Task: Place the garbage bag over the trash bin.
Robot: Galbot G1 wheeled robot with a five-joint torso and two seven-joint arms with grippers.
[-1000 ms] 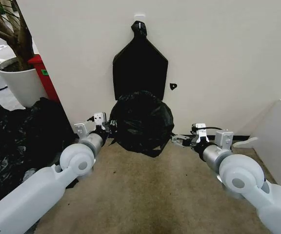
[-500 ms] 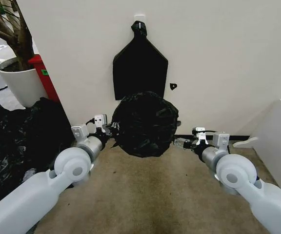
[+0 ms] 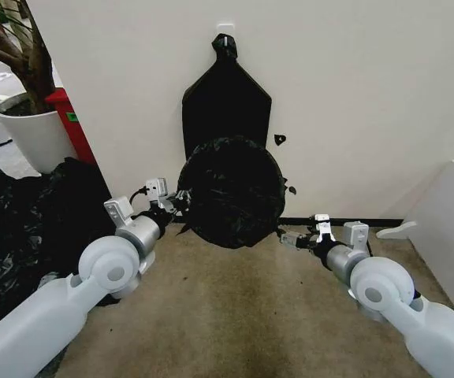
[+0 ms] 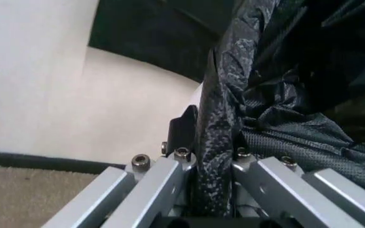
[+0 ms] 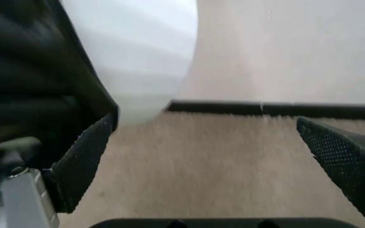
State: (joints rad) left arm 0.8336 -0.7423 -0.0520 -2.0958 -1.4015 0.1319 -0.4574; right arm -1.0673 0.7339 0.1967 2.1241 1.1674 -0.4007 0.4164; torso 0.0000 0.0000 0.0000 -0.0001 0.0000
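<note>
Count, head view: one glossy, wrinkled black plastic garbage bag (image 3: 231,193), centre of frame. One flat black shield-shaped bundle with a knotted top (image 3: 225,98), upper centre. One heap of black plastic sheeting (image 3: 30,224), left edge. One large white plant pot (image 3: 34,134), upper left. Two white robot arms, each with one metal gripper: left gripper (image 3: 172,206), right gripper (image 3: 290,238). One round white plastic trash bin (image 5: 138,52), upper left of the right wrist view.

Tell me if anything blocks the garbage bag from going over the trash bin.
Nothing visible does. The garbage bag already drapes the trash bin; the left gripper pinches its edge, and the right gripper is open beside the bin.
</note>
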